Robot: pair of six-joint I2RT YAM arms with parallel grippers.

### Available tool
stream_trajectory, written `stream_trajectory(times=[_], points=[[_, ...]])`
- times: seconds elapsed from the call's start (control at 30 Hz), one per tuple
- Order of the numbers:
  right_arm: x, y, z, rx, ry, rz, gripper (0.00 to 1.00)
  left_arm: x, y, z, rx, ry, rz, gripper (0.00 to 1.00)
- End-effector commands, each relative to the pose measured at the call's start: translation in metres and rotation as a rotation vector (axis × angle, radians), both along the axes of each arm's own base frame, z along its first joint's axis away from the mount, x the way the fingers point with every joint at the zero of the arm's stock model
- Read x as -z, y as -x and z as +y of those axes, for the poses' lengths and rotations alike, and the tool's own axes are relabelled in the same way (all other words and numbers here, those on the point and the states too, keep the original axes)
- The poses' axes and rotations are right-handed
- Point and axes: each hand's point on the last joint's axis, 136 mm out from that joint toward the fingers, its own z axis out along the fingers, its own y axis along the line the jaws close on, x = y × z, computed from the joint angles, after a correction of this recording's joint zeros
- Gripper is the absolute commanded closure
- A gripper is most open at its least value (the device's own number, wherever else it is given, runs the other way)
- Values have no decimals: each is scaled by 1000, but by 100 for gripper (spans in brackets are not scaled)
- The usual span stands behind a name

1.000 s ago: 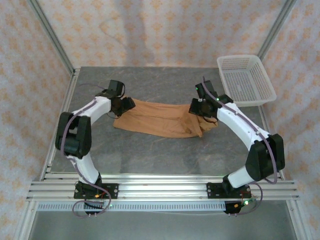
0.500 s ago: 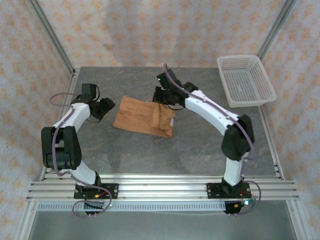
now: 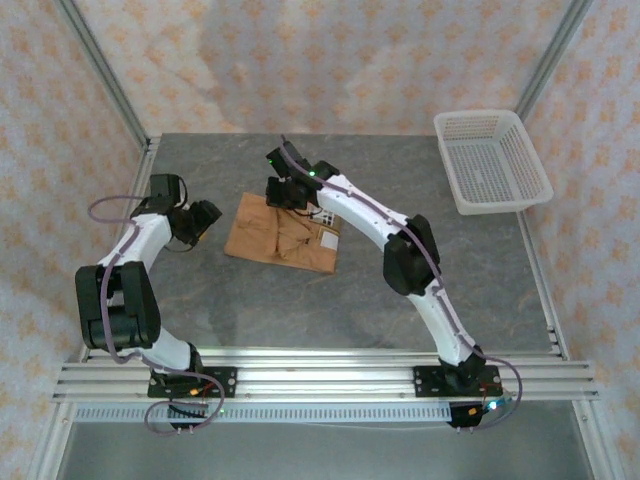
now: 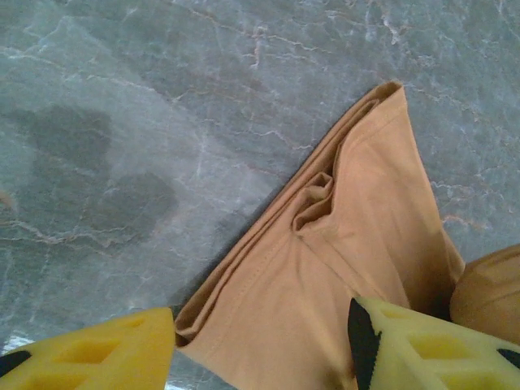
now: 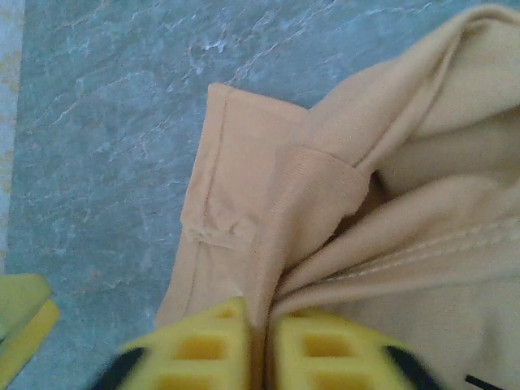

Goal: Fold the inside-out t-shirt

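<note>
The inside-out t-shirt [image 3: 283,237], orange-brown, lies folded into a small rectangle left of the table's middle, with a white label near its right edge. My right gripper [image 3: 279,194] reaches over to the shirt's far left corner. In the right wrist view its yellow pads [image 5: 207,348] are pinched together on a fold of the cloth [image 5: 268,187]. My left gripper [image 3: 203,220] hovers just left of the shirt, apart from it. In the left wrist view it [image 4: 260,341] stands open over the shirt's layered edge [image 4: 357,244], with nothing gripped.
A white mesh basket [image 3: 492,160] stands at the back right corner. Grey marbled tabletop [image 3: 400,290] lies bare in front of and to the right of the shirt. Metal frame posts edge the table on both sides.
My right arm swept left across the table, carrying the shirt's right half over onto its left half. My left gripper drew back to the left, off the cloth.
</note>
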Motion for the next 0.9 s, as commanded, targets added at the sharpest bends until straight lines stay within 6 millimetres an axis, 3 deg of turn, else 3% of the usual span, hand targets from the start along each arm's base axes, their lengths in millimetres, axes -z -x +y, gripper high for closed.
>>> stream_trajectory(times=[0.0,0.1,0.17,0.27,0.33,0.47,0.57,0.67,0.87], points=[[8,9,17,-30,-38,89,71,-12,5,0,0,-4,-40,41],[-14,17,26,-58,-71,98,64,-16,12,1,-8,-14,-45,41],[-41,21,20,-61,-83,64,55,-24,18,3,-17,-33,-59,41],[-72,24,-13,-18,-19,-16,53,-36,25,-1,-17,-43,-95,44],[-77,26,-45,34,34,-43,56,-47,28,-13,2,-44,-132,45],[-44,28,-117,200,15,-31,81,-68,29,-58,80,-73,-206,46],[-11,25,-147,282,-120,26,90,-75,28,-95,134,-74,-253,48],[14,12,-154,297,-154,50,94,-73,21,-125,163,-78,-283,52],[76,-17,-145,309,-129,151,99,-52,3,-200,258,-42,-257,56]])
